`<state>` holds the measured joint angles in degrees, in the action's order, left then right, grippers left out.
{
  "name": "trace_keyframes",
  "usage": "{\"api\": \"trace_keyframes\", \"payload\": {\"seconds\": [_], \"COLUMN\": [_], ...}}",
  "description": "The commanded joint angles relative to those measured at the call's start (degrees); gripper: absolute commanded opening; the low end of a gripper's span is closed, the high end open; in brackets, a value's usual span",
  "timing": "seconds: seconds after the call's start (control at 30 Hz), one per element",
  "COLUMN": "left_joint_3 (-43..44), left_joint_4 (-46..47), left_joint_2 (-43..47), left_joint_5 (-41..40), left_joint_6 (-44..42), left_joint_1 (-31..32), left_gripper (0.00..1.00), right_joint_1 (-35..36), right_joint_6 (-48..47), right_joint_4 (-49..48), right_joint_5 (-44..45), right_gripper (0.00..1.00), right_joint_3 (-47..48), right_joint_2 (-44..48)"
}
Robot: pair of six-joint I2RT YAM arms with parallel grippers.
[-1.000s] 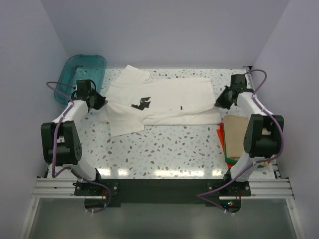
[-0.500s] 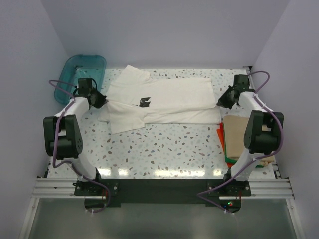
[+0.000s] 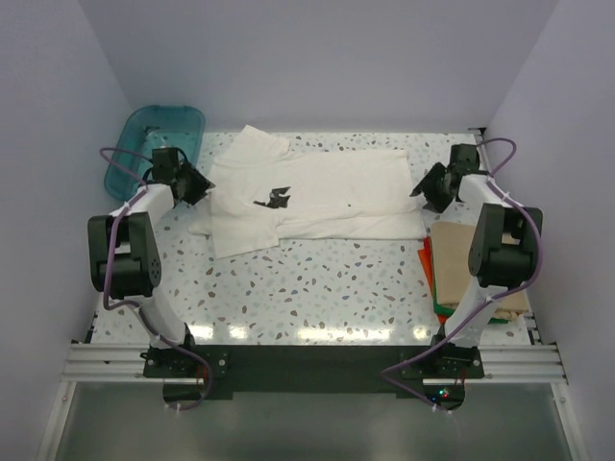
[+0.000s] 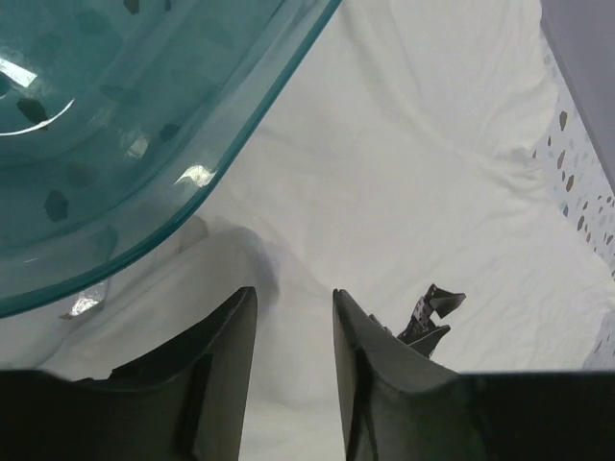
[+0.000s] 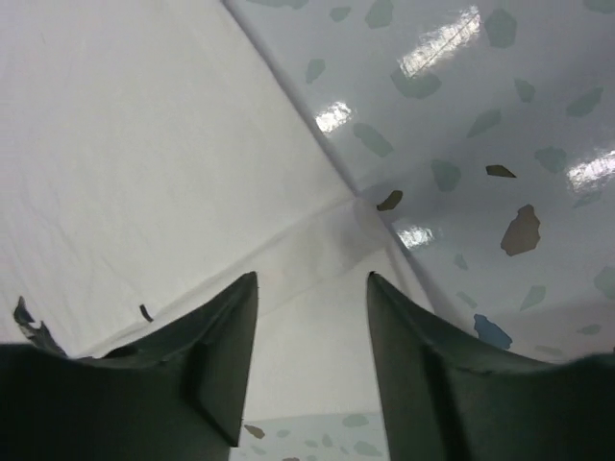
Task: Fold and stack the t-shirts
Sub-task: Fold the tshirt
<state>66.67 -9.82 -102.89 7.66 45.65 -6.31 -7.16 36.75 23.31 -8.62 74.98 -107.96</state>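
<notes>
Both part-open, empty: L claw [image 4: 293,298] & R claw [image 5: 310,280] over off-white t-shirt [image 3: 327,187].

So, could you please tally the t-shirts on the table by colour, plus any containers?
Off-white cloth t-shirt, partly folded: 1
Tan cloth t-shirt, folded: 1
Orange-red cloth t-shirt, edge showing under the tan: 1
Green cloth t-shirt, edge showing at the bottom: 1
Teal translucent plastic tub: 1
Total: 5

Off-white t-shirt [image 3: 332,187], teal tub [image 3: 159,123]

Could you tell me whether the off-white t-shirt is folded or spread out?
Partly folded: the off-white t-shirt lies doubled lengthwise, one layer's edge showing over another, with a sleeve sticking out.
</notes>
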Motion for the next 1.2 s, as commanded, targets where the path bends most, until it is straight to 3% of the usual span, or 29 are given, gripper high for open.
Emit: {"api": "trace_keyframes", "payload": {"seconds": [0.0,0.07,0.13,0.27,0.53,0.6,0.8,1.17], "left_joint_3": [2.3,0.3,-1.2,-12.4,-33.8,-35.3,-37.6,-37.8], "left_joint_4": [4.3,4.1,1.6,0.1,0.5,0.1,0.7,3.5], "left_joint_2": [1.5,4.4,7.6,16.5,33.5,34.7,34.1,29.4], "left_joint_5": [1.7,0.7,-1.5,-6.7,-12.1,-13.9,-14.6,-15.2], "left_joint_6": [-2.8,-3.2,-3.3,-1.6,2.6,3.6,4.6,3.6], "left_joint_1": [-0.6,-0.6,-0.5,0.2,5.8,9.4,10.3,10.5], "left_gripper": [0.45,0.55,0.56,0.54,0.48,0.48,0.48,0.47], "right_joint_1": [-0.2,0.0,1.1,5.3,25.8,31.1,41.3,50.9], "right_joint_6": [-1.8,-2.3,-2.8,-3.9,-3.0,-2.0,-1.0,1.9], "right_joint_4": [-1.8,-1.6,-0.7,-0.6,-6.2,-7.4,-11.7,-13.9], "right_joint_5": [-1.6,-1.2,0.4,2.7,5.7,6.2,5.3,5.3], "right_gripper": [0.58,0.68,0.68,0.67,0.63,0.62,0.58,0.52], "right_joint_3": [3.2,2.9,2.5,-1.0,-9.7,-10.1,-7.8,1.7], "right_joint_2": [0.9,2.1,4.1,8.5,15.5,15.2,11.0,-2.2]}}
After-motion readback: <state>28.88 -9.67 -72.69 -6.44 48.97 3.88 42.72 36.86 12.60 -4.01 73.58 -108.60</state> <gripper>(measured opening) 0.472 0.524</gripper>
